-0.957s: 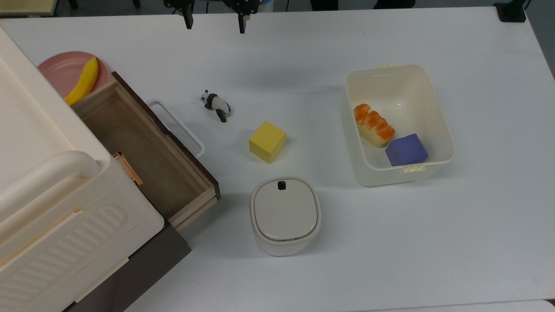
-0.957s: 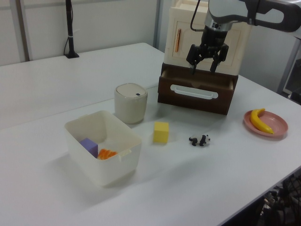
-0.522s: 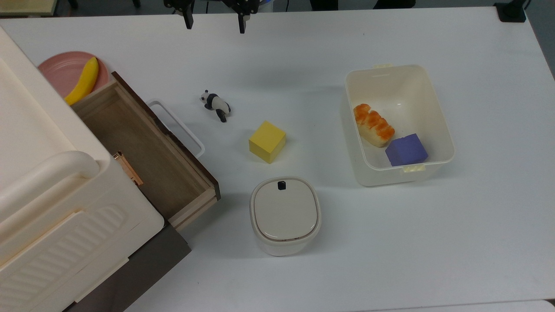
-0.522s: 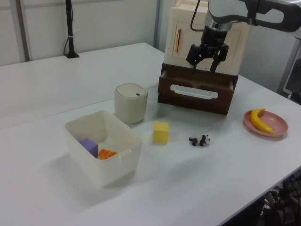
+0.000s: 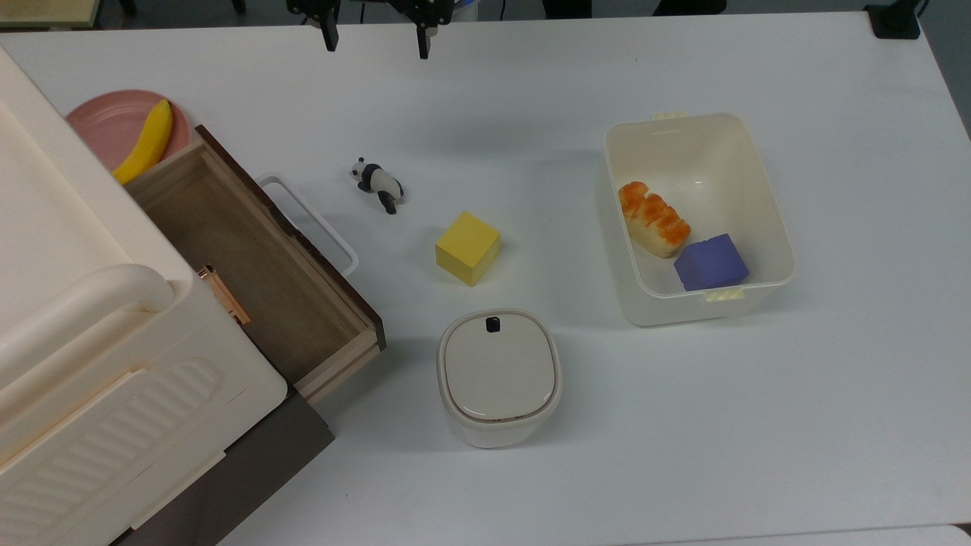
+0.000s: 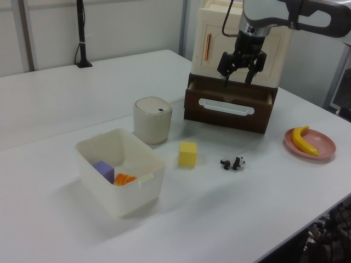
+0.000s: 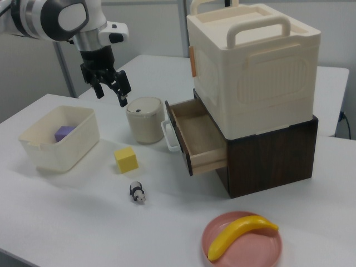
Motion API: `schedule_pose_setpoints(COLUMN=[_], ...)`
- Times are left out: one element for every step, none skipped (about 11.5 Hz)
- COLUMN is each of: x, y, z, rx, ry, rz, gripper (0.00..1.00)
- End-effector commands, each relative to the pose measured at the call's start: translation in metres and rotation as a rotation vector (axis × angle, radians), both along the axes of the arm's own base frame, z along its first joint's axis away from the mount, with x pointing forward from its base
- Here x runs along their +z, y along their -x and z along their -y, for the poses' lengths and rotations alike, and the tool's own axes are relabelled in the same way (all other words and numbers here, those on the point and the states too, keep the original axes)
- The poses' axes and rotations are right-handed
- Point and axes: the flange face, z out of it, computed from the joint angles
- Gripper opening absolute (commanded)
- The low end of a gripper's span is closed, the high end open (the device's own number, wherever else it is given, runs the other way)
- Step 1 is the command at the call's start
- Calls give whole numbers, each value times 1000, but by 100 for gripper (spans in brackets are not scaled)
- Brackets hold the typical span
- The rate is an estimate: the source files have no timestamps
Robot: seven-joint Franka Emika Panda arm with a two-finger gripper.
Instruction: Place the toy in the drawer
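A white table carries everything, and the drawer serves as the landmark: it stands pulled open, its brown floor bare, jutting from a dark wooden cabinet with a cream plastic box stacked on top. Well away from the drawer, on the top view's right, a cream bin holds a purple cube and an orange-topped bread toy. Near the drawer's front corner sits a lidded cream canister. Behind the drawer, a pink plate bears a banana. The gripper hangs in the air with its fingers spread apart, holding nothing, well off from the drawer. A yellow cube rests in front of the drawer, beyond the handle. The toy lies on the table just beyond the drawer's white loop handle, between handle and yellow cube.
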Motion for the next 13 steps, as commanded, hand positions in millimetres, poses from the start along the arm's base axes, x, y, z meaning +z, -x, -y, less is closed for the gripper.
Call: schedule_pose_setpoints(x=[-1,-1,-1,-1,-1,-1,-1,-1,-1,-1,-1,-1,-1], y=[2,2,2,2,2,2,2,2,2,2,2,2,2], z=[-2,-2,-2,-2,-2,-2,-2,-2,-2,-2,-2,-3,-2], rx=[-4,-4,-2,-2,3,12,15,15,15,15,15,23,44], ry=[-20,-18,-18,-17,-16,-15,-15,-15,-15,-15,-15,-12,-7], rz=[11,11,11,11,11,11,11,11,11,11,11,11,12], gripper=[100,100,100,100,100,100,100,100,100,100,100,100,100])
